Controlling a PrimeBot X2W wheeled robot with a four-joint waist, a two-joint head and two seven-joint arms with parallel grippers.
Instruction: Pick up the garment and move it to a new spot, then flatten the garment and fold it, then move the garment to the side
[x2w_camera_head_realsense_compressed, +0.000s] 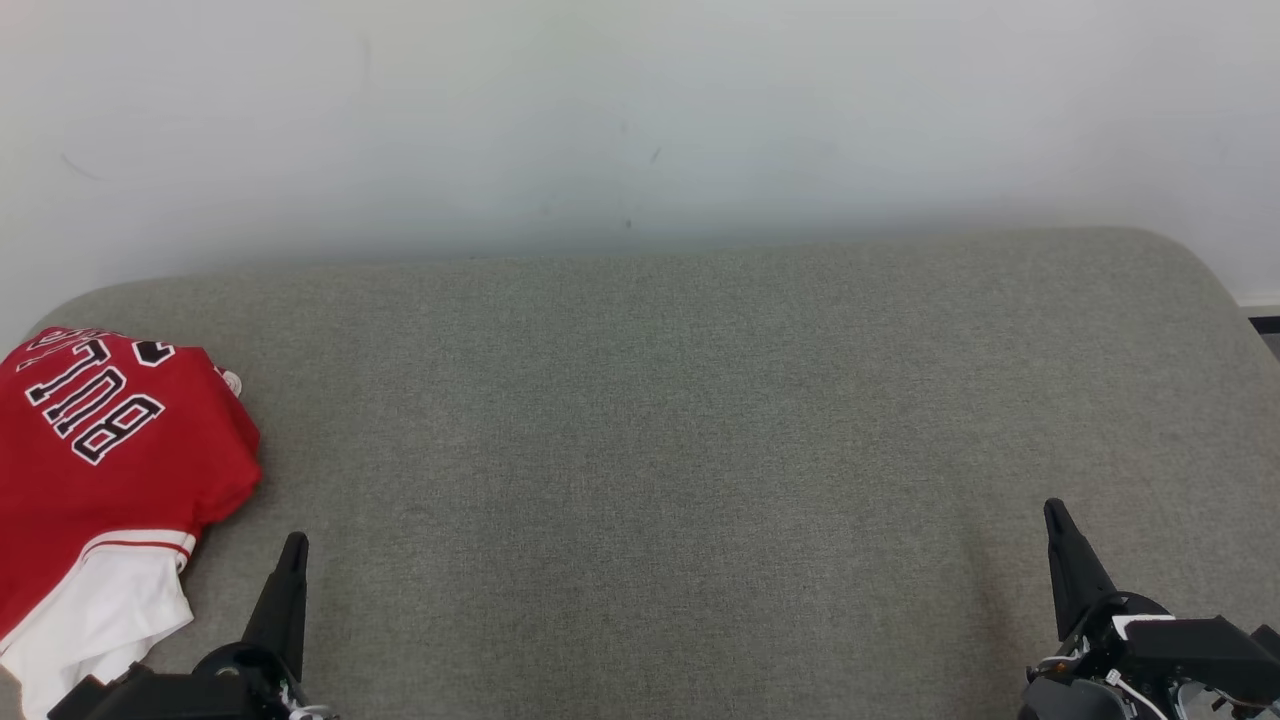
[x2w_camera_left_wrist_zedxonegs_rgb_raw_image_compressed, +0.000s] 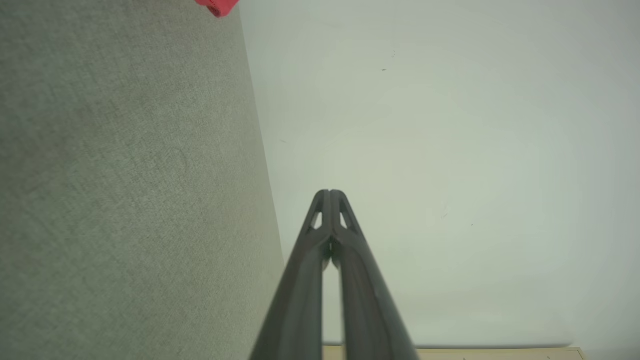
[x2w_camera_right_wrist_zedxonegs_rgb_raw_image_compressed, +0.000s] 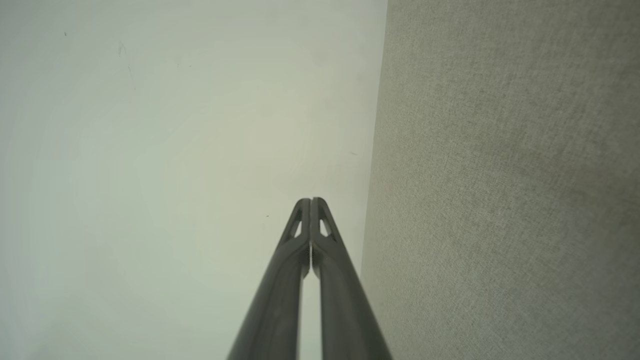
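Note:
The garment (x2w_camera_head_realsense_compressed: 110, 470) is a red jersey with black-and-white lettering and a white part at its near end; it lies folded at the far left of the grey-green fabric surface (x2w_camera_head_realsense_compressed: 660, 430). A red corner of the garment (x2w_camera_left_wrist_zedxonegs_rgb_raw_image_compressed: 217, 6) peeks in at the top of the left wrist view. My left gripper (x2w_camera_head_realsense_compressed: 295, 545) is at the lower left, just right of the garment's near end and apart from it, tips together (x2w_camera_left_wrist_zedxonegs_rgb_raw_image_compressed: 330, 192) and holding nothing. My right gripper (x2w_camera_head_realsense_compressed: 1052, 508) is at the lower right, tips together (x2w_camera_right_wrist_zedxonegs_rgb_raw_image_compressed: 311, 201) and empty.
A pale wall (x2w_camera_head_realsense_compressed: 640, 120) rises right behind the fabric surface. The surface's rounded right end (x2w_camera_head_realsense_compressed: 1215, 290) drops away near a strip of floor (x2w_camera_head_realsense_compressed: 1268, 325). Broad bare fabric lies between the two grippers.

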